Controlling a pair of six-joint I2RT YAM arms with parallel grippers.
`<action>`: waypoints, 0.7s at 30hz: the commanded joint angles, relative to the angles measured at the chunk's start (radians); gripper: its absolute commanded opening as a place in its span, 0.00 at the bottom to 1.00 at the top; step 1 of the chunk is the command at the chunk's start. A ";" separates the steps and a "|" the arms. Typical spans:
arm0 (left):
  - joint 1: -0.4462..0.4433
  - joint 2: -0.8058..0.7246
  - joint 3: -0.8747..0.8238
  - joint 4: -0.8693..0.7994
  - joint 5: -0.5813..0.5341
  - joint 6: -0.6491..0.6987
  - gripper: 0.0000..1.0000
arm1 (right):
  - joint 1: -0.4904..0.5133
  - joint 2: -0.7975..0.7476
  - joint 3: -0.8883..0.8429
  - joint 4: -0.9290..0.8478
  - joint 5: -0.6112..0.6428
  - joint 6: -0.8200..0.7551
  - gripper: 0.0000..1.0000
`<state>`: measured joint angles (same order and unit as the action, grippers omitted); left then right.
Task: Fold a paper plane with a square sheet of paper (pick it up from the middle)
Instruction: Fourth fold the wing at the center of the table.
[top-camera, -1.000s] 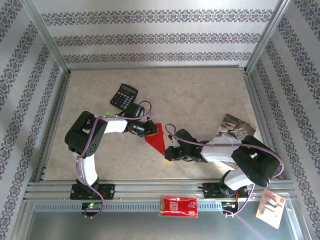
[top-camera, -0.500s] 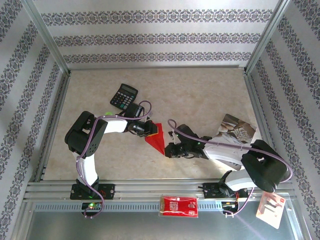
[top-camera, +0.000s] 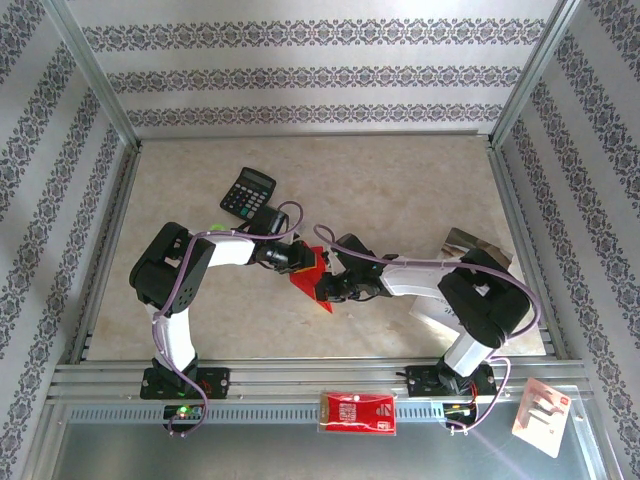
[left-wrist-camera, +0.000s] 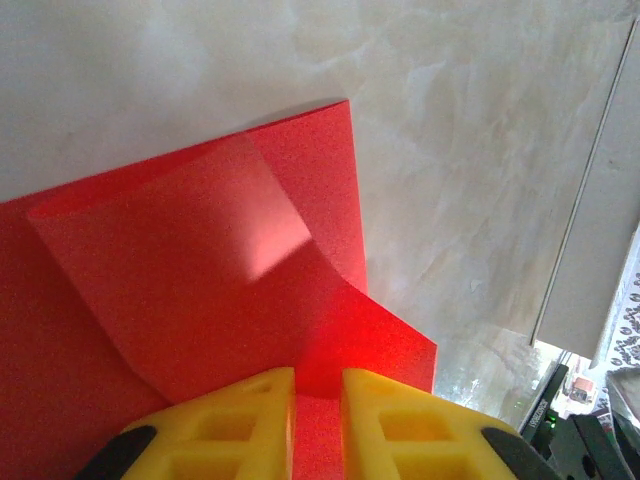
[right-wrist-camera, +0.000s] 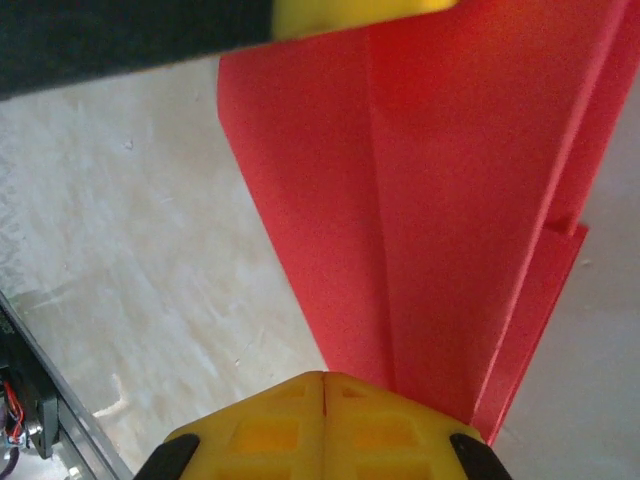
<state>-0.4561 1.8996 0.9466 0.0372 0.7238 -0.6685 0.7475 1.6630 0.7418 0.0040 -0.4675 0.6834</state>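
Both arms meeting at the red paper plane (top-camera: 308, 283), middle of the table

From the top camera the half-folded plane is a long red triangle, just near and right of the black calculator (top-camera: 247, 192), with the left gripper (top-camera: 303, 262) at its far-left corner and the right gripper (top-camera: 331, 290) at its right edge. In the left wrist view the left gripper (left-wrist-camera: 318, 415) is pressing on the plane (left-wrist-camera: 200, 300), with a strip of red showing in the slim gap between its yellow fingers (left-wrist-camera: 240, 425). A folded flap and creases run across the paper. On the right wrist cam the right gripper (right-wrist-camera: 325, 415) has its fingers pressed together, and the plane's (right-wrist-camera: 440, 200) narrow end runs down to them. I honestly can't tell if any paper is caught in there. A grey booklet (top-camera: 466, 243) sits partly under the right arm.
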 joint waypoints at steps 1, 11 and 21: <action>0.021 0.075 -0.055 -0.115 -0.150 0.041 0.19 | -0.009 0.026 0.024 0.016 -0.027 -0.031 0.00; 0.020 0.076 -0.052 -0.118 -0.150 0.042 0.19 | -0.017 0.033 -0.038 0.034 -0.033 -0.026 0.00; 0.022 0.077 -0.052 -0.118 -0.155 0.044 0.19 | -0.016 -0.020 -0.171 0.107 -0.043 0.035 0.00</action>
<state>-0.4561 1.8996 0.9466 0.0372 0.7238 -0.6685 0.7349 1.6516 0.6262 0.1642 -0.4988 0.6903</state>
